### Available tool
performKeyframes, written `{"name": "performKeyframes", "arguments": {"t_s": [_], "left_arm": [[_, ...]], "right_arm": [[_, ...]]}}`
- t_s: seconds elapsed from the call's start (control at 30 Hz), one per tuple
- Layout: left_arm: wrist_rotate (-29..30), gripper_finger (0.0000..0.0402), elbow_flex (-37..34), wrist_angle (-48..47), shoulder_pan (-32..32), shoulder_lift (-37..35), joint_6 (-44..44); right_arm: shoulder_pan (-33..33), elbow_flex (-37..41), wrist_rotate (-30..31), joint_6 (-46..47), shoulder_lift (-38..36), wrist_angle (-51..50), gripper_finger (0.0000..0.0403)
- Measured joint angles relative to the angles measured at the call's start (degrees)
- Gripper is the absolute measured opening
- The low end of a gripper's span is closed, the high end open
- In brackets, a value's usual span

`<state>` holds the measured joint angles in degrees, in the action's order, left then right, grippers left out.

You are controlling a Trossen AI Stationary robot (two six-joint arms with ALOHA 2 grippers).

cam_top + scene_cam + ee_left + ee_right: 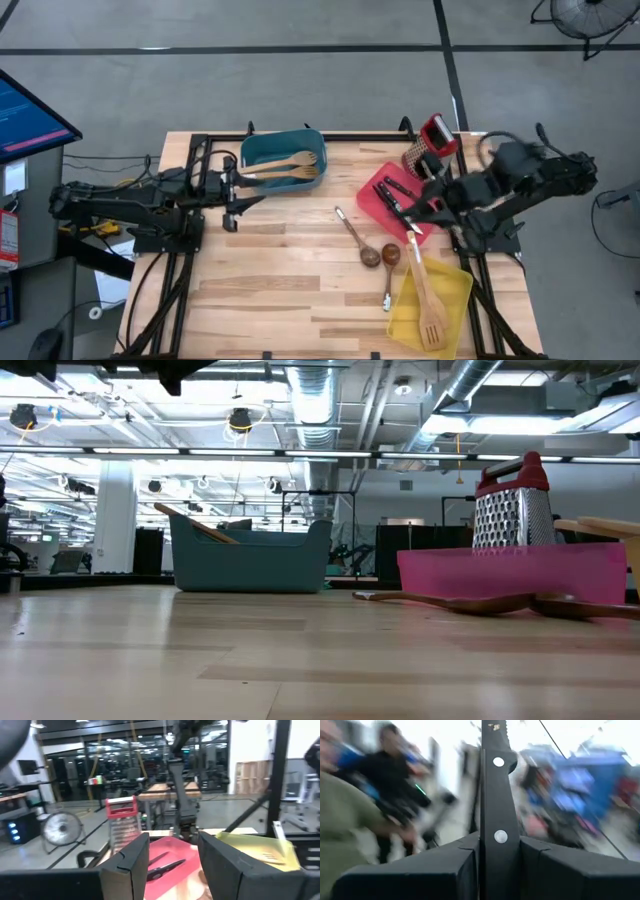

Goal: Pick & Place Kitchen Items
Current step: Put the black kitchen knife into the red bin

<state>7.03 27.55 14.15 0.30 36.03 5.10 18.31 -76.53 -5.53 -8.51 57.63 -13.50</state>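
**Open middle, crowded right side**

My left gripper has bare table ahead. On the right, two spoons, red bin, yellow bin and grater (standing upright) block me.

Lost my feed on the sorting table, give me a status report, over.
Right gripper shut on black-handled knife, above the red bin. Left gripper open, empty, beside the teal bin. Two brown spoons on the table. Nothing blocking.

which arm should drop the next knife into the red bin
Right. The right gripper is shut on a black-handled knife and sits at the red bin. The left gripper is open, empty, beside the teal bin.
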Motion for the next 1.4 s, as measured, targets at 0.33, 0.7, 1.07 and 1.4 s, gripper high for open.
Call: {"name": "performKeyframes", "arguments": {"t_s": [0.33, 0.7, 1.07, 1.4], "left_arm": [[-2.5, 0.0147, 0.0, 0.07, -0.02, 0.01, 0.5], [-2.29, 0.0144, 0.0, 0.13, 0.0, 0.0, 0.59], [-2.05, 0.0144, 0.0, 0.22, 0.0, 0.0, 0.59], [-2.11, 0.0144, 0.0, 0.22, 0.0, 0.0, 0.44]], "right_arm": [[0.01, 0.02, 39.25, -0.71, 6.8, -22.35, 0.0067], [-2.01, 0.02, 83.51, -34.75, 17.42, -11.23, 0.0067], [-6.53, 0.02, 87.07, -52.48, 19.58, 2.28, 0.0068], [-5.41, 0.0, 85.46, -0.58, 13.53, -30.0, 0.0068]]}}
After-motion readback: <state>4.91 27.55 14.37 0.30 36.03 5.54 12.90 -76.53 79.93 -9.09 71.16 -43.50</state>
